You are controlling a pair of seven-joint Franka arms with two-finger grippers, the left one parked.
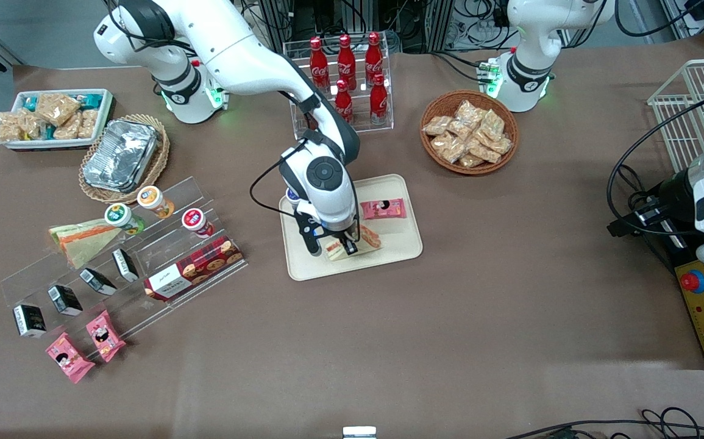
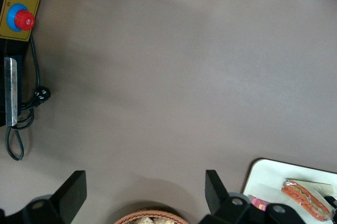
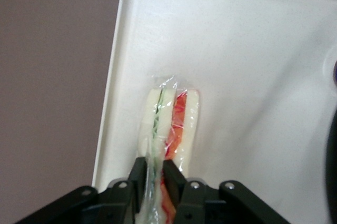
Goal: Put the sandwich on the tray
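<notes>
Bright even overhead light; soft shadows; frames sharp

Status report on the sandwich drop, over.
Gripper low over the tray, fingers shut on the sandwich. Sandwich over tray surface, not yet released. Pink snack packet also on tray, clear of it.

A matt black gripper pinches a sandwich in glossy, crinkled clear plastic wrap above a smooth, faintly speckled cream plastic tray, which rests on a matt brown table covering.
</notes>
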